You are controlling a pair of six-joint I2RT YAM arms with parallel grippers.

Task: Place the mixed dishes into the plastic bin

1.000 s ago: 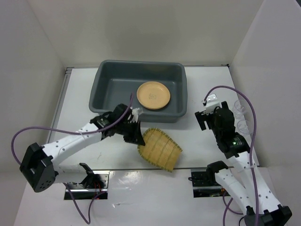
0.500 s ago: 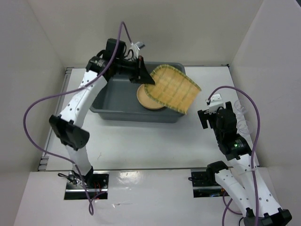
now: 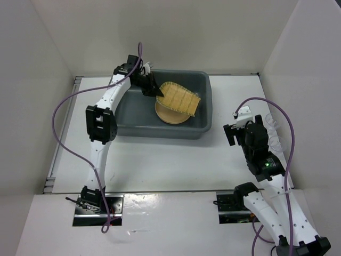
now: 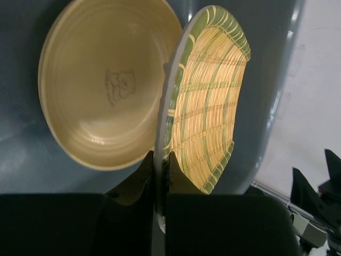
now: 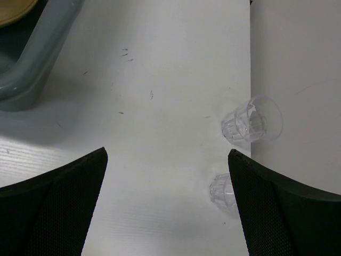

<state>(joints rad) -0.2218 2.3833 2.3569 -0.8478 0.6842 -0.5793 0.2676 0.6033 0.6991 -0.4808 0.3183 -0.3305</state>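
**Firmly pinched, the fan dish hung inside the bin**

The left gripper (image 4: 160,160) was closed on the wide end of the yellow-green fan-shaped dish (image 4: 208,117), with one finger on each face and the rim squeezed between them. The left arm reached out over the far-left part of the plastic bin (image 3: 205,101), which sat at the far middle of the table (image 5: 160,80). From above, the dish lay within the bin's walls and covered the far part of the tan-orange plate (image 3: 170,116), which rested flat on the bin floor. In the left wrist view the dish was nearly edge-on, its woven face turned away from the plate and towards the bin's wall. Whether its far edge touched the plate or the floor could not be told.

The right gripper (image 5: 167,152) hung over bare table to the right of the bin, its fingers spread wide with nothing between them. Two small clear glass cups (image 5: 253,125) were outside the bin near the table's right edge, close to the white side wall. One sat just beyond the other, and both were well apart from the bin. In the right wrist view the nearer cup (image 5: 221,191) sat just beside the gripper's right-hand finger, and a corner of the bin showed at the upper left.
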